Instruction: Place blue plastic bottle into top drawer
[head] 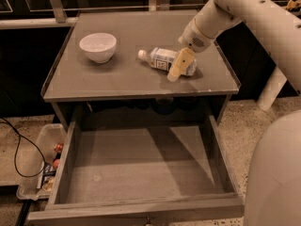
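Note:
The blue plastic bottle [162, 60] lies on its side on the grey cabinet top [117, 74], white cap pointing left toward the bowl. My gripper [178, 67] reaches down from the upper right, its cream fingers [180, 62] over the bottle's right half, in front of its body. The top drawer [141, 168] is pulled wide open below the cabinet top, its flat grey bottom bare.
A white bowl [98, 46] stands on the left of the cabinet top. A clear plastic bin [40, 161] with small items sits on the floor left of the drawer, with a black cable [16, 149] beside it. My white arm [249, 13] fills the right side.

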Controlling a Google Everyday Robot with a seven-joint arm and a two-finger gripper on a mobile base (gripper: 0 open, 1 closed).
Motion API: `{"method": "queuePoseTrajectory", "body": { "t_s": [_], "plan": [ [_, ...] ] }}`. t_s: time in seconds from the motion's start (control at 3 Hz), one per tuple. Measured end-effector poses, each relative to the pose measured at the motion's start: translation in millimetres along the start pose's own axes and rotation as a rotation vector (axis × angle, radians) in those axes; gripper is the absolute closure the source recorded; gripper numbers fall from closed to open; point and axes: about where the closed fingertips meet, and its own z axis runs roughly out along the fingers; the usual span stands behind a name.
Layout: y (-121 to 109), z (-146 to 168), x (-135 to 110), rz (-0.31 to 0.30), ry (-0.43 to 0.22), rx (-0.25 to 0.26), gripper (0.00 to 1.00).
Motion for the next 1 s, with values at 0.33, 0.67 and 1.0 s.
{"method": "queuePoseTrajectory", "body": {
  "t_s": [0.33, 0.67, 1.0],
  "plan": [
    [0.0, 0.0, 0.0, 0.000, 0.000, 0.000, 0.19],
    [0.0, 0.1, 0.0, 0.000, 0.000, 0.000, 0.42],
    [0.0, 0.1, 0.0, 0.000, 0.000, 0.000, 0.66]
  ]
}}
